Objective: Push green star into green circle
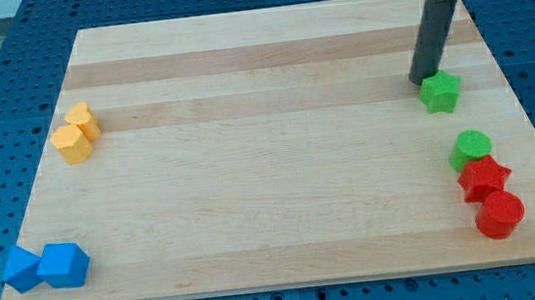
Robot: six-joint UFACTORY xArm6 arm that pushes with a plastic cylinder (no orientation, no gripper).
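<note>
The dark rod comes down from the far right of the scene, leaning slightly, and my tip [418, 80] rests on the tabletop [269, 169] just at the far left edge of the green star [440, 92], touching it or all but touching it. There is no claw on this arm, only the straight rod, so nothing is open, closed or held. The green star sits near the right edge of the tabletop, in the far half. The green circle [469, 149] lies nearer to the camera and a little to the right of the star, apart from it with bare wood between them. Pressed against the near side of the green circle is a red star [484, 178], and just nearer again a red circle [499, 214], so these 3 blocks form a tight row down the right edge. On the left side, 2 yellow blocks [77, 133] sit touching each other in the far half, and 2 blue blocks [46, 266] sit side by side at the near left corner. No containers are on the tabletop.
</note>
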